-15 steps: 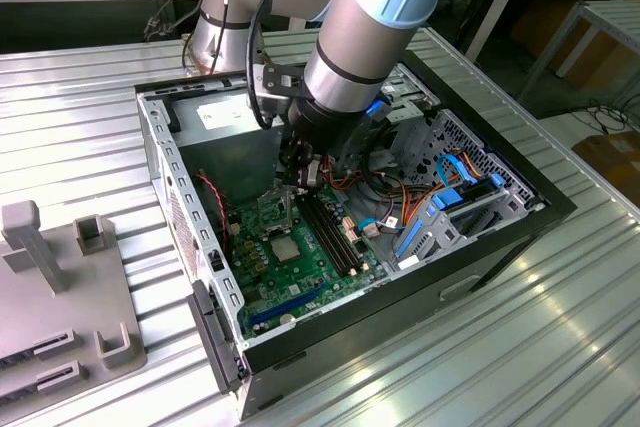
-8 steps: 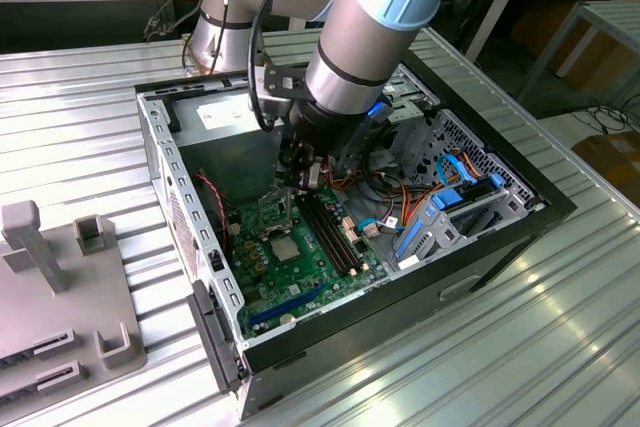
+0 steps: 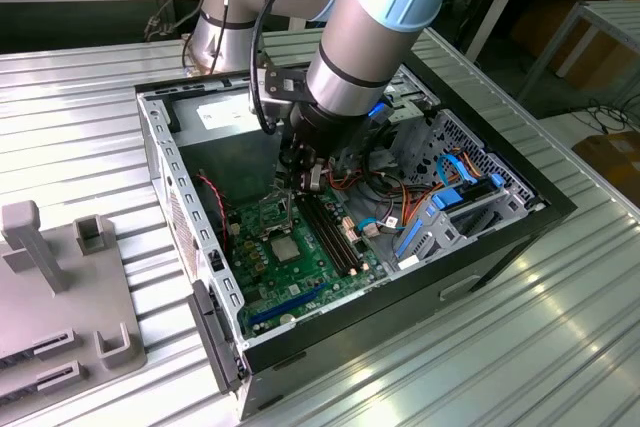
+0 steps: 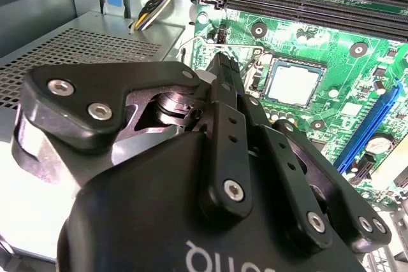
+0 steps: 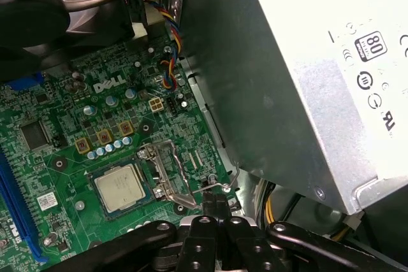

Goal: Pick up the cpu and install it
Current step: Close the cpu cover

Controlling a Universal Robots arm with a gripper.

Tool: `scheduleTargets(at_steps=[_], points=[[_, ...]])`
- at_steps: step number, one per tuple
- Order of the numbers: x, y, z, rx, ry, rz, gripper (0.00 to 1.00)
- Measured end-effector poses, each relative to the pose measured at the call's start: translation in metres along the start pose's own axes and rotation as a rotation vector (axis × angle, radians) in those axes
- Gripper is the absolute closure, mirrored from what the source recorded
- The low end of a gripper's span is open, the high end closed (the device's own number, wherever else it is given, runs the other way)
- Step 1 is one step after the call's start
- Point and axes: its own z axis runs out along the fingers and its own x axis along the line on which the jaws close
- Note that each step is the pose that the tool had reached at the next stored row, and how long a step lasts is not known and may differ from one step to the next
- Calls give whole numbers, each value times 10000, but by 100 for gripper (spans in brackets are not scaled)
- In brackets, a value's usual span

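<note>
Black gripper linkages crowd both wrist views, and the gripper (image 5: pixel 215 211) has its jaws pressed together with nothing between them, their tips just beside the thin wire latch lever (image 5: pixel 213 186) of the socket. The cpu (image 5: pixel 118 188) already lies flat in its socket on the green motherboard (image 5: pixel 64 125), silver top up, while the hinged load frame (image 5: pixel 167 173) stands swung open beside it. So the placing looks done and the work appears to be at the locking stage; closing it would call for the frame to come down over the chip and the lever to be pushed under its hook. In the first wrist view the grey power-supply box (image 5: pixel 306 81) looms close to the lever, leaving little room. In the exterior view the arm reaches down into the open computer case (image 3: pixel 160 147) on the ribbed metal tabletop (image 3: pixel 80 117).
</note>
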Motion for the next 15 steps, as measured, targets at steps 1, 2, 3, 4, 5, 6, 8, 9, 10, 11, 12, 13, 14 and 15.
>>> scheduleTargets(at_steps=[1, 2, 3, 4, 5, 6, 8, 9, 10, 11, 12, 13, 14, 15], points=[[0, 0, 0, 0, 0, 0, 89], [0, 0, 0, 0, 0, -1, 89], [0, 0, 0, 0, 0, 0, 89], [0, 0, 0, 0, 0, -1, 89], [0, 0, 0, 0, 0, -3, 89], [0, 0, 0, -1, 1, -5, 89], [1, -1, 0, -1, 0, -6, 89], [3, -1, 0, -1, 1, -6, 89], [4, -2, -1, -1, 1, -6, 89], [6, -3, -1, -1, 0, -6, 89], [8, -3, -1, -1, 1, -6, 89], [11, -5, -2, -1, 1, -7, 89], [14, -6, -2, -1, 1, -7, 89], [18, -7, -3, -1, 0, -6, 89]])
